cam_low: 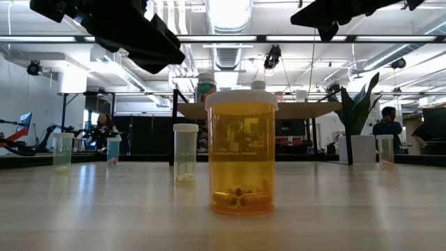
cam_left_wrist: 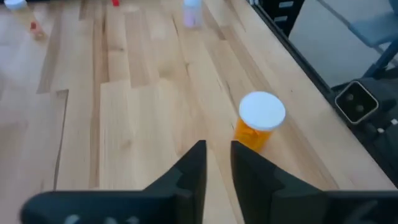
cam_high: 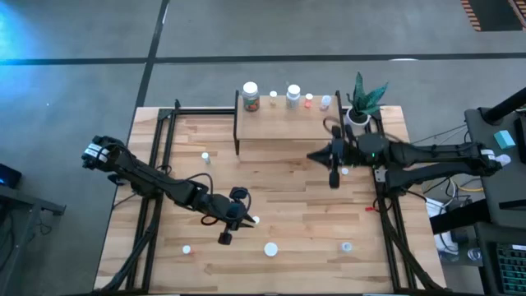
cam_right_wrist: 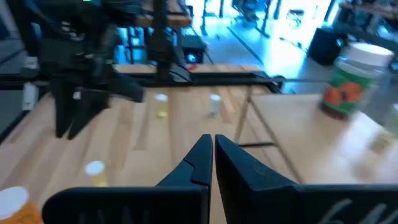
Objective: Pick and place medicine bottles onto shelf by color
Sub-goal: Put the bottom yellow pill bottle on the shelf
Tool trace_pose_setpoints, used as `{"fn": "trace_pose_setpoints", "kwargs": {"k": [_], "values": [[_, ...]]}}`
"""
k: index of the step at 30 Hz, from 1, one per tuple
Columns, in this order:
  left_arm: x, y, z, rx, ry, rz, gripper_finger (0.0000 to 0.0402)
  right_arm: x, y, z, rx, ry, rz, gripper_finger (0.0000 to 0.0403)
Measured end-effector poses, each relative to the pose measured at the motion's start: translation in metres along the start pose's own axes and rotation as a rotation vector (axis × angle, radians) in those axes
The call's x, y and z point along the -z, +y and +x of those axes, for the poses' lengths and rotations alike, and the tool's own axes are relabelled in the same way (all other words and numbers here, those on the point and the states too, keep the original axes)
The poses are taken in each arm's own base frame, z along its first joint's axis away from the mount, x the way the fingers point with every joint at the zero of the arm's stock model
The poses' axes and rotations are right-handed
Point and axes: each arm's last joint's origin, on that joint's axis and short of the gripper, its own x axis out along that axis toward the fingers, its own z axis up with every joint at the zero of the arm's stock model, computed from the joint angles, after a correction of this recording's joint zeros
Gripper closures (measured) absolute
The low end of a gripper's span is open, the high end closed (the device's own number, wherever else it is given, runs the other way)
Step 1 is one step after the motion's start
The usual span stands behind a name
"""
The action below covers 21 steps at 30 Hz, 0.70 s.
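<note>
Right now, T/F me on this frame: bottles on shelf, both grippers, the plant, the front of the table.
1. The right gripper is shut and holds nothing. True.
2. The shelf holds no bottles. False: several stand along its back edge, including a green-labelled bottle.
3. The left gripper grips the orange bottle. False: the bottle stands on the table beyond its fingertips.
4. The potted plant stands beside the shelf. True.
5. Loose bottles stand on the table. True.

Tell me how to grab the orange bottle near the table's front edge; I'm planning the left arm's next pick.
Grip the orange bottle across its round body just under the wide white cap, coming straight down from above. It stands upright and clear of neighbours, so the left gripper, nearly closed and empty beside it, must open wider first.
</note>
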Motion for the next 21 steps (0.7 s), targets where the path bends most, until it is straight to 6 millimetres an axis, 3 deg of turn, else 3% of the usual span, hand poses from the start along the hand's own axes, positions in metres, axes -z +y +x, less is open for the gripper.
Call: {"fn": "trace_pose_setpoints", "kwargs": {"k": [5,11,21], "values": [[0.000,0.001,-0.001,-0.023,0.004,-0.019,0.0286,0.017,0.024,0.005,0.030,-0.002,-0.091,0.0394],[0.003,0.000,0.001,-0.050,0.021,-0.005,0.0222,0.006,0.036,0.001,0.044,-0.055,-0.127,0.0394],[0.016,0.001,0.017,-0.081,0.087,0.024,0.0174,0.006,0.040,0.001,0.026,-0.051,-0.143,0.0394]]}}
